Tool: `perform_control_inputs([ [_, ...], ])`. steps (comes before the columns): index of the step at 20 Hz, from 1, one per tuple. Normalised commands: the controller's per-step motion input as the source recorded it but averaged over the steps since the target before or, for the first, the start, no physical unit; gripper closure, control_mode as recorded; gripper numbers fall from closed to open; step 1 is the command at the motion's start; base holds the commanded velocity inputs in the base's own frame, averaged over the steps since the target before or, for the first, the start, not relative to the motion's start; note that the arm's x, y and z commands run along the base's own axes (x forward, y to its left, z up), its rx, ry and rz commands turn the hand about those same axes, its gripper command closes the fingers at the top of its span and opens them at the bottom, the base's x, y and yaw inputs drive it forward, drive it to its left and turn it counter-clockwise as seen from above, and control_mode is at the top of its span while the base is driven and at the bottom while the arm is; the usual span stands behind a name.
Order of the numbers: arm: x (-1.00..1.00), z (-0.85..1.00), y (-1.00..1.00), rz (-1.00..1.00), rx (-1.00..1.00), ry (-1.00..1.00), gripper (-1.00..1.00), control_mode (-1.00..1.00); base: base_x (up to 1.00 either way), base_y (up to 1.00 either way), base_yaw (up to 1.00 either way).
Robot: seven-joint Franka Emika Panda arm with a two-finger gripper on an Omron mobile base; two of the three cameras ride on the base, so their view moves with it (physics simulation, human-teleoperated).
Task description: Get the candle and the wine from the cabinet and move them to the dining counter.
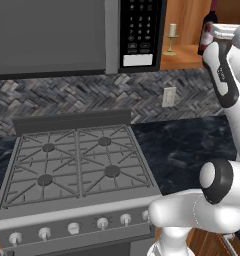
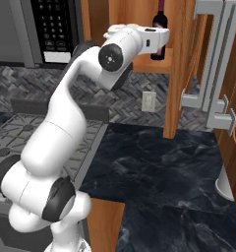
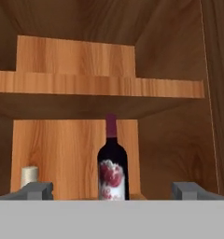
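Low in the hand view, the gripper (image 3: 112, 190) is sitting with jaws spread wide, holding nothing, lined up either side of the wine (image 3: 113, 164) at frame center for a likely grab. Lower left, the candle (image 3: 29, 176) is waiting on the same shelf of the cabinet (image 3: 100, 84), apart from the bottle.

A home kitchen: a gas stove (image 1: 77, 160) with iron grates and a row of knobs sits under a grey microwave (image 1: 140, 32), a herringbone stone backsplash (image 1: 67, 97) runs behind, and a black marbled surface (image 2: 159, 162) lies beneath an open wooden cabinet (image 2: 181, 59).
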Motion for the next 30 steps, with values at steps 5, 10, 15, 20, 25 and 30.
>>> perform_control_inputs([
  [5,0.11,0.00,0.14,0.00,-0.02,0.00,-1.00,-1.00,0.00,0.00,0.00],
  [10,0.15,0.00,0.00,0.02,0.00,0.01,-1.00,-1.00,0.00,0.00,0.00],
  [15,0.24,0.00,-0.01,0.01,0.00,0.00,-1.00,-1.00,0.00,0.00,0.00],
  [20,0.35,0.00,-0.04,0.00,0.00,0.00,-1.00,-1.00,0.00,0.00,0.00],
  [25,0.40,0.02,-0.05,0.00,0.00,0.03,-1.00,-1.00,0.00,0.00,0.00],
  [30,0.31,0.11,-0.15,0.00,0.00,0.03,-1.00,-1.00,0.00,0.00,0.00],
])
